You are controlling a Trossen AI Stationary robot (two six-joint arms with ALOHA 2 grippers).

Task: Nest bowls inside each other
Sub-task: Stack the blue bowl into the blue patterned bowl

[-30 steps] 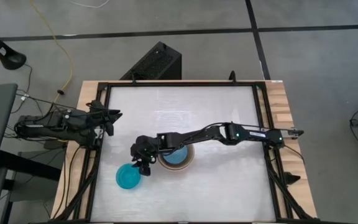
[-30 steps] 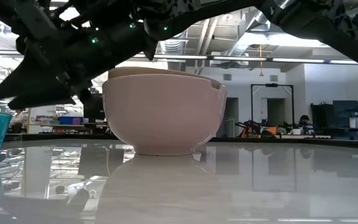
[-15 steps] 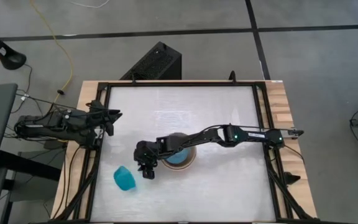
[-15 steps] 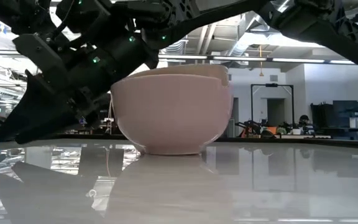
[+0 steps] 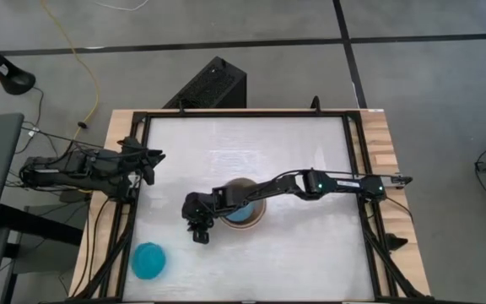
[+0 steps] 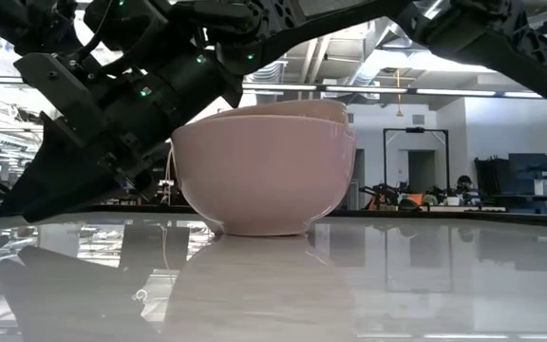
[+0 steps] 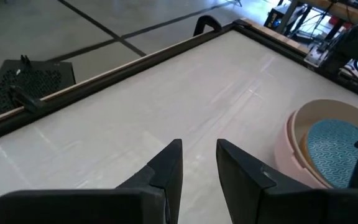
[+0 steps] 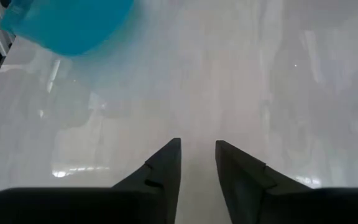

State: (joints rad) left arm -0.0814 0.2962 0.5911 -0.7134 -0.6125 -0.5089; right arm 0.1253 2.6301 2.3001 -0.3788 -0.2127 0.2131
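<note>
Beside stacked bowls point(image 5: 241, 213) | right tool point(image 5: 199, 233) spread, empty | teal bowl point(image 5: 148, 260) apart

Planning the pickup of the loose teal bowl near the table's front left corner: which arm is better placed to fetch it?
Probably the right. Its gripper hovers empty beside the nested stack, nearer the teal bowl, which shows ahead in its wrist view. The left gripper waits at the table's left edge, farther back.
</note>
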